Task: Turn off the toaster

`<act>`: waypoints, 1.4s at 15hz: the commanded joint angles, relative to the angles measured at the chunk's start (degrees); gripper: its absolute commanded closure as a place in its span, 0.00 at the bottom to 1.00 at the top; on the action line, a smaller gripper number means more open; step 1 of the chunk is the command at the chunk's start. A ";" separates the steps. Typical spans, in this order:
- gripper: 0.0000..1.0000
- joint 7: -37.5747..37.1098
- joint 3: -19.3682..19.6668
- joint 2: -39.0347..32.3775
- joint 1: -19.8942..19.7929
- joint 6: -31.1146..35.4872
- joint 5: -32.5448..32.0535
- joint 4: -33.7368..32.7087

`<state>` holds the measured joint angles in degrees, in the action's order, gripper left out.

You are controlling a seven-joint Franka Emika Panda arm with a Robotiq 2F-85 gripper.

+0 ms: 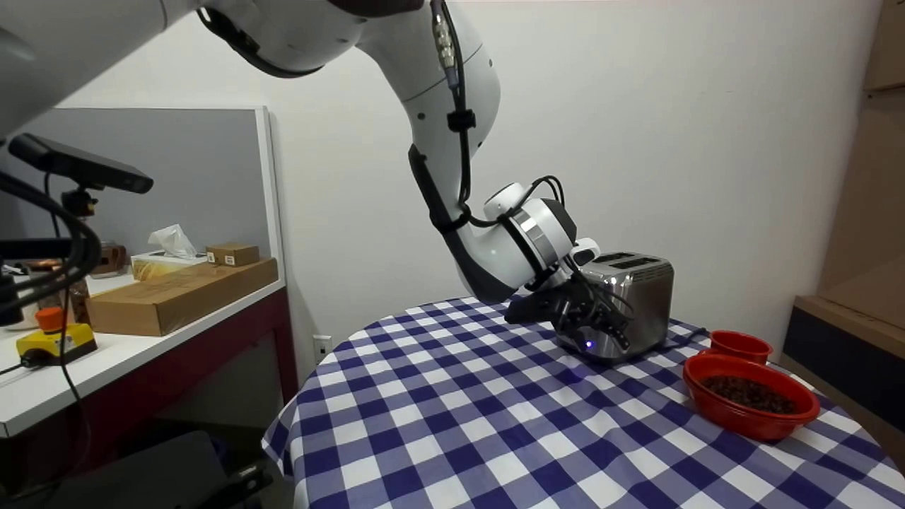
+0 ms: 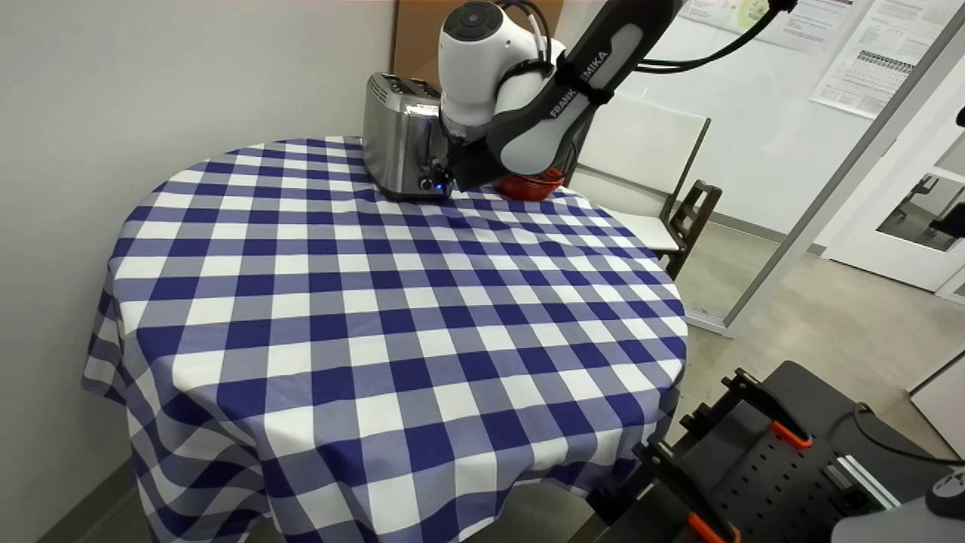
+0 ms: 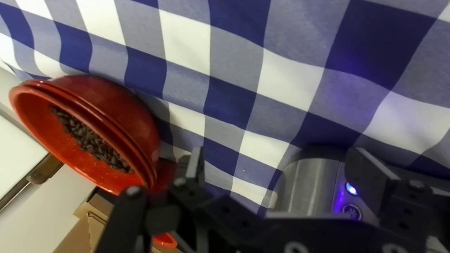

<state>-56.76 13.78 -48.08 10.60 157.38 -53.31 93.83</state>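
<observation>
The shiny silver toaster [image 1: 650, 304] stands upright on the checked tablecloth. It also shows in another exterior view [image 2: 386, 143] and in part in the wrist view [image 3: 309, 186]. A blue-lit button [image 3: 351, 189] glows on its front, above a round button [image 3: 351, 212] in the wrist view. The blue glow shows in both exterior views. My gripper [image 3: 281, 167] is open, its fingers wide apart with nothing between them. One finger overlaps the front panel near the lit button; I cannot tell whether it touches. In an exterior view the gripper [image 1: 601, 322] is close against the toaster's front.
A red bowl [image 1: 749, 420] of dark beans stands beside the toaster, with a red cup [image 1: 741, 346] behind it. The bowl also shows in the wrist view [image 3: 116, 102]. A black cord [image 1: 686, 339] lies by the toaster. A wall [image 1: 742, 177] stands behind.
</observation>
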 commanded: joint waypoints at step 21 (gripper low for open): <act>0.00 12.70 -6.58 1.18 -2.87 -3.42 10.95 -1.26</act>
<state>-52.58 13.02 -51.42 11.19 156.02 -49.56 89.42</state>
